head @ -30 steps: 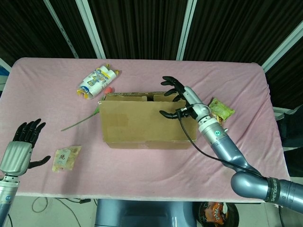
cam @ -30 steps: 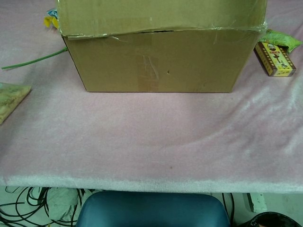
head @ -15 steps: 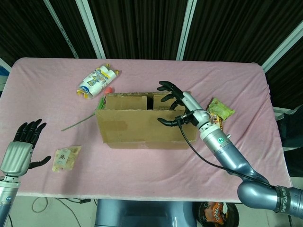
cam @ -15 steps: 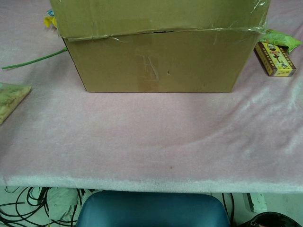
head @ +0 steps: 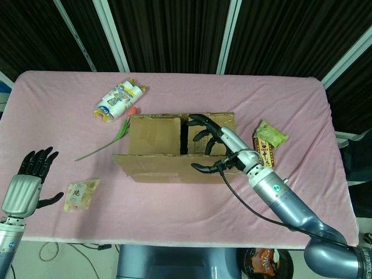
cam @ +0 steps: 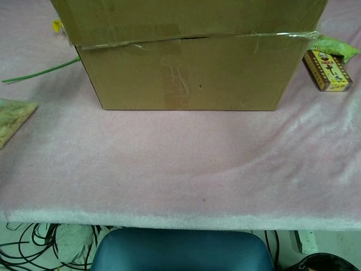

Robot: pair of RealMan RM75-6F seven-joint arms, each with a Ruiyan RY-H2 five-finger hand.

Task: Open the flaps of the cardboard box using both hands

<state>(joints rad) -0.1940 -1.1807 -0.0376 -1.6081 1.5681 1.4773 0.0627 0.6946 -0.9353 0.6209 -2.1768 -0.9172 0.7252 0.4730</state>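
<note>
The cardboard box (head: pixel 152 132) stands mid-table, and its front wall (cam: pixel 186 79) fills the top of the chest view. Its long near flap (head: pixel 157 164) is lifted and swung toward me, so it shows in the chest view as a band (cam: pixel 186 20) above the front wall. My right hand (head: pixel 218 148) grips that flap near its right end, with the fingers over the edge on the inner side and the thumb on the outer face. Two inner flaps lie folded with a dark gap between them. My left hand (head: pixel 29 180) hovers open at the table's near left, away from the box.
A white snack packet (head: pixel 119 100) and a red flower with a green stem (head: pixel 110 142) lie left of the box. Near my left hand lies a small packet (head: pixel 81 193). A green packet (head: pixel 271 133) and a small printed carton (cam: pixel 327 69) sit right of the box.
The near flap has swung up and toward me, uncovering the inner flaps. My right hand came toward me with it. The left hand has hardly moved.
</note>
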